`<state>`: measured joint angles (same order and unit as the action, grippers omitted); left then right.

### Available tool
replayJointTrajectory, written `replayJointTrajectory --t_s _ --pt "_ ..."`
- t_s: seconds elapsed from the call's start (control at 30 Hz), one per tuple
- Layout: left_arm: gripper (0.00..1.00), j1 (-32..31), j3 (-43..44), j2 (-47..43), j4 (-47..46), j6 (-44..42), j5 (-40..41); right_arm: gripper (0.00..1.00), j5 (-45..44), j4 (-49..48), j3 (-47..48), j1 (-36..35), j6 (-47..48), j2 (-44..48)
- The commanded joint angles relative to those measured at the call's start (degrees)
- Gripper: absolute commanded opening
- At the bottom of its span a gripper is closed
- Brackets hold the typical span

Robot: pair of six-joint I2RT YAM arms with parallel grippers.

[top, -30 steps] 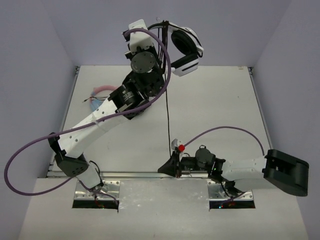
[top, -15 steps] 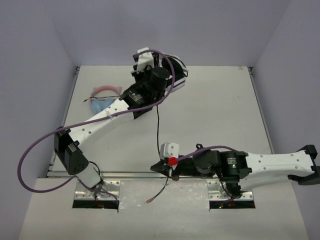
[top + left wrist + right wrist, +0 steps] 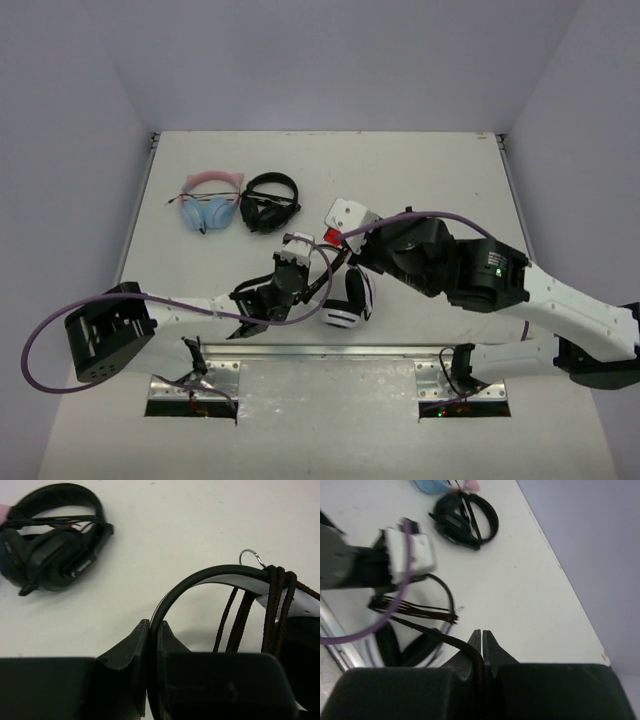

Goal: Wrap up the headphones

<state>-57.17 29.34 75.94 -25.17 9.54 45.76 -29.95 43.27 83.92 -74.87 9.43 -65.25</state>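
Found the white over-ear headphones with black ear cushions (image 3: 345, 300) held up over the pale table (image 3: 420, 170), toward the arm bases from the all-black over-ear headphones (image 3: 268, 203) and a little to their right. Ear cups lay nearest the bases, with the arch of the headband (image 3: 215, 575) rising back toward that black pair. Saw the left gripper (image 3: 150, 626) squeezed narrow on the headband's dark edge near one end, on the black pair's side of the cups. Saw the right gripper (image 3: 482, 636) pinched almost to nothing on a strand of the thin black cable (image 3: 432, 634), between the black pair and the white cups. Counted several turns of cable (image 3: 277, 605) already laid across the headband, on the side of the left pinch away from the black pair. Judged the coming move to hinge on one thing: that strand leading from the turns straight into the right claw, roughly crosswise to the headband's long curve. Expected, therefore, another loop carried over the arch by the right arm, with the left merely steadying. Found both arms in contact, neither nearer. Spotted one small pale mark (image 3: 80, 568) on the black pair's ear cup, too blurred to read; made out no other writing.
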Motion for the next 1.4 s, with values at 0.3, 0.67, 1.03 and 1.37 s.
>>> replayJointTrajectory --t_s 0.3,0.67,1.03,1.37 --pt "0.00 -2.16 -12.83 -27.58 -6.24 5.83 -18.24 0.01 11.15 -13.55 -13.77 31.09 6.21 -0.04" --pt "0.00 -2.42 8.76 -38.68 27.43 13.05 -15.17 0.01 23.88 -23.22 -27.56 42.00 -1.16 -0.66" --pt "0.00 -2.51 43.47 -25.94 34.38 17.44 -19.65 0.16 54.53 -62.44 -51.99 41.65 -26.02 3.29" --pt "0.00 -2.69 58.80 -14.87 39.40 14.37 -5.07 0.20 54.92 -79.46 -54.82 34.27 -34.11 -6.81"
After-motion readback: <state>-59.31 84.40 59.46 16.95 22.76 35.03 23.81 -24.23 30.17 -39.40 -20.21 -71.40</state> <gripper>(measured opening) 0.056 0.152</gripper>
